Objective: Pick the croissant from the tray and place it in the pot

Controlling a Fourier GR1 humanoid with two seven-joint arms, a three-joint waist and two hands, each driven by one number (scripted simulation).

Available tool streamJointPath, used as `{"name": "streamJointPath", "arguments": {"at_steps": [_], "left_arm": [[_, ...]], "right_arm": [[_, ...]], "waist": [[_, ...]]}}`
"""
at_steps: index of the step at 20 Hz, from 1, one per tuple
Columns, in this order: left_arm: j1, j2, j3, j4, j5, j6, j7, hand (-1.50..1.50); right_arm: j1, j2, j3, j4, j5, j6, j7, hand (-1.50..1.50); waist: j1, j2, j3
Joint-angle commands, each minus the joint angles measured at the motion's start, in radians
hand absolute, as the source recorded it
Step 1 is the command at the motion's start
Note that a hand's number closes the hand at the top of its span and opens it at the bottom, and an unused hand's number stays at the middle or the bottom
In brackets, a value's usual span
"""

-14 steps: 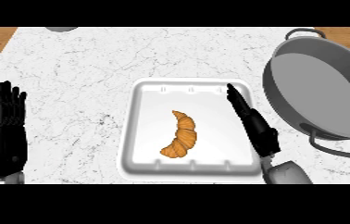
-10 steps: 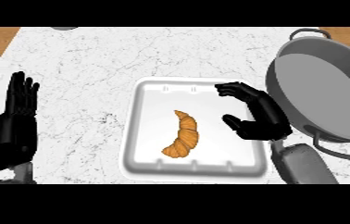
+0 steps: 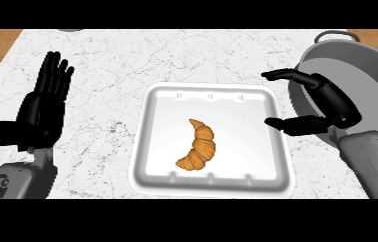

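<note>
Right robot hand (image 3: 325, 108) is the nearer one, hovering at the tray's (image 3: 159, 136) right edge, fingers and thumb spread, holding nothing. Croissant (image 3: 198, 145) lies to its left, mid-tray, long axis running near-to-far; pot (image 3: 347, 81) to the right of the tray. Left robot hand (image 3: 44, 103) rests flat-fingered, well apart over the desk (image 3: 170, 56)

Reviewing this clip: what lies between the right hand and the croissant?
In the head view, only bare white tray floor and the tray's right rim separate the right hand from the croissant; nothing else lies there.

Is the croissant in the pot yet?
No. The croissant lies on the white tray, outside the pot; neither hand holds it.
</note>
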Motion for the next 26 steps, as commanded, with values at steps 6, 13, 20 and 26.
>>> {"name": "streamJointPath", "arguments": {"at_steps": [6,13,20,26], "left_arm": [[-0.087,-0.007,0.026,0.027,0.005,-0.023,0.072,0.0],[-0.055,-0.038,0.026,0.116,-0.006,-0.067,-0.018,0.0],[-0.048,-0.034,0.036,0.021,-0.03,-0.064,0.061,0.0],[-0.078,-0.07,0.044,0.035,-0.073,-0.041,0.081,0.0]], "right_arm": [[0.019,-0.121,0.04,-0.085,0.197,0.055,-0.084,-1.5],[-0.043,-0.143,0.189,-0.288,0.31,0.187,0.249,-1.5],[-0.04,-0.005,0.256,-0.346,0.394,0.252,0.461,-1.5],[-0.069,0.132,0.28,-0.323,0.445,0.32,0.628,-1.5]], "waist": [[0.007,-0.008,0.0],[0.001,-0.009,-0.002],[0.013,-0.008,0.0],[0.01,-0.007,0.0]]}}
